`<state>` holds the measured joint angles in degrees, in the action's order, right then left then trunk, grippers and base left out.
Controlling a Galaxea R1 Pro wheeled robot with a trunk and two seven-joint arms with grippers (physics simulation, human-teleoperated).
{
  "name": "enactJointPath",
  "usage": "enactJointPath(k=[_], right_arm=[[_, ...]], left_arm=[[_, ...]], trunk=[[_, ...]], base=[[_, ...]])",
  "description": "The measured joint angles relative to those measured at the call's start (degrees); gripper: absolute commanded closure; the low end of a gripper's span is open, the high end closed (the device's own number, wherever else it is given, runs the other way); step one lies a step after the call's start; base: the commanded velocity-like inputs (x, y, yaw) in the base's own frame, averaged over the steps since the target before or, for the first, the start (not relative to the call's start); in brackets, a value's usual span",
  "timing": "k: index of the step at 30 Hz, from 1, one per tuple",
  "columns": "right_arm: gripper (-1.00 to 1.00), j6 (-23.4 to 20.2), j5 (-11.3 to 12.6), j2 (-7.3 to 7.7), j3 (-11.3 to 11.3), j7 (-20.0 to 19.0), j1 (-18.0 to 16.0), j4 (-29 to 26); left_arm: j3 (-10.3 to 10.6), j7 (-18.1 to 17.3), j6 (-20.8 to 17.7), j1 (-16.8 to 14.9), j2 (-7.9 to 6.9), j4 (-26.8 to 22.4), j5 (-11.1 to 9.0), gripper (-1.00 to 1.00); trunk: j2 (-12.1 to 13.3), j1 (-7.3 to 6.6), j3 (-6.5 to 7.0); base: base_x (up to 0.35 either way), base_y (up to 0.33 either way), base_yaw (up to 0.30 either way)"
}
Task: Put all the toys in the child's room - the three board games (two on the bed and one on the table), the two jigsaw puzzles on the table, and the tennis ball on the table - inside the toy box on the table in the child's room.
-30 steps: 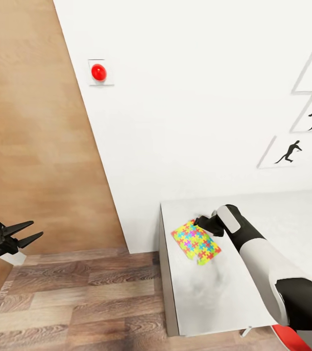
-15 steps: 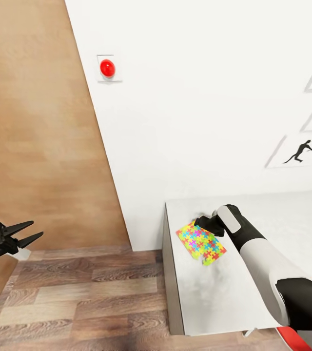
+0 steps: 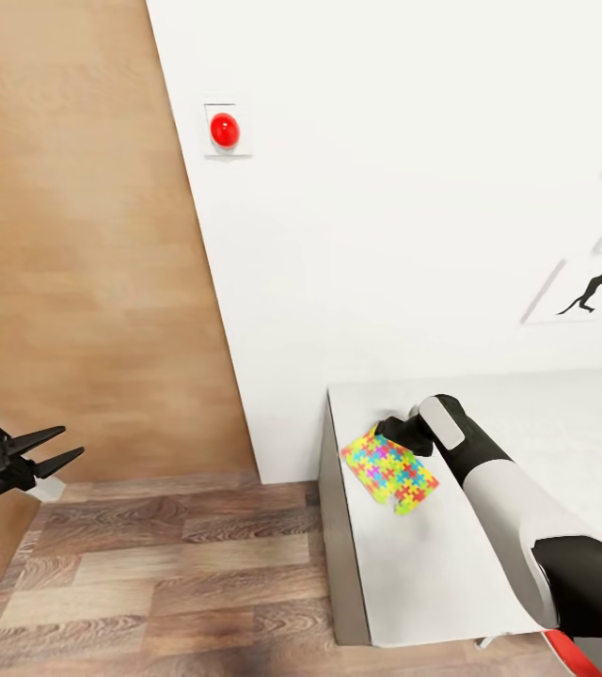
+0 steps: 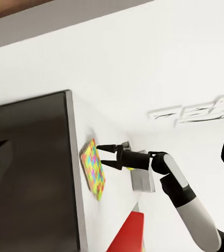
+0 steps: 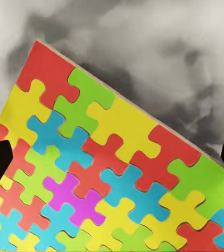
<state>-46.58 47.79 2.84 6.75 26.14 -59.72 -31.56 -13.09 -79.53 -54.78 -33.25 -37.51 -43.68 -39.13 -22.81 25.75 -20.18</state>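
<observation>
1. Right gripper (image 3: 397, 434) is open at the far edge of the jigsaw puzzle (image 3: 390, 471), which lies flat on the table (image 3: 433, 583).
2. Left gripper (image 3: 68, 446), at nine o'clock over the floor (image 3: 169, 574), jaws parted, empty.

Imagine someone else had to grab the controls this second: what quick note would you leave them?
Right gripper: over the far-left part of the table, at the jigsaw puzzle. The puzzle lies flat on the table, not held, with the open jaws at its edge.
Left gripper: open, holding nothing, out over the wood floor, well away from the table.
Done: nothing visibly packed; the toy box isn't in sight.
Left: carry this puzzle to the toy box, then fetch the other toys.
</observation>
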Motion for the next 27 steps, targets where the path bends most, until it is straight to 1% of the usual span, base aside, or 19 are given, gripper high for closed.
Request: enactJointPath(k=[5,8,13,18,21,27], right_arm=[[-1.00,0.0,0.0,-0.01,0.0,0.0,0.0,0.0],[-1.00,0.0,0.0,-0.02,0.0,0.0,0.0,0.0],[-1.00,0.0,0.0,-0.02,0.0,0.0,0.0,0.0],[-1.00,0.0,0.0,-0.01,0.0,0.0,0.0,0.0],[-1.00,0.0,0.0,-0.01,0.0,0.0,0.0,0.0],[-1.00,0.0,0.0,-0.02,0.0,0.0,0.0,0.0]], left_arm=[[0.0,0.0,0.0,0.0,0.00,0.0,0.0,-1.00],[0.0,0.0,0.0,0.0,-0.03,0.0,0.0,-1.00],[0.0,0.0,0.0,0.0,-0.03,0.0,0.0,-1.00],[0.0,0.0,0.0,0.0,-0.06,0.1,0.0,-1.00],[0.0,0.0,0.0,0.0,-0.08,0.1,0.0,-1.00],[0.0,0.0,0.0,0.0,-0.09,0.1,0.0,-1.00]], trunk=[[0.0,0.00,0.00],[0.0,0.00,0.00],[0.0,0.00,0.00],[0.0,0.00,0.00],[0.0,0.00,0.00],[0.0,0.00,0.00]], base=[[0.000,0.270,0.000],[0.000,0.110,0.000],[0.000,0.003,0.000],[-0.028,-0.158,0.000],[-0.017,-0.057,0.000],[-0.004,0.108,0.000]])
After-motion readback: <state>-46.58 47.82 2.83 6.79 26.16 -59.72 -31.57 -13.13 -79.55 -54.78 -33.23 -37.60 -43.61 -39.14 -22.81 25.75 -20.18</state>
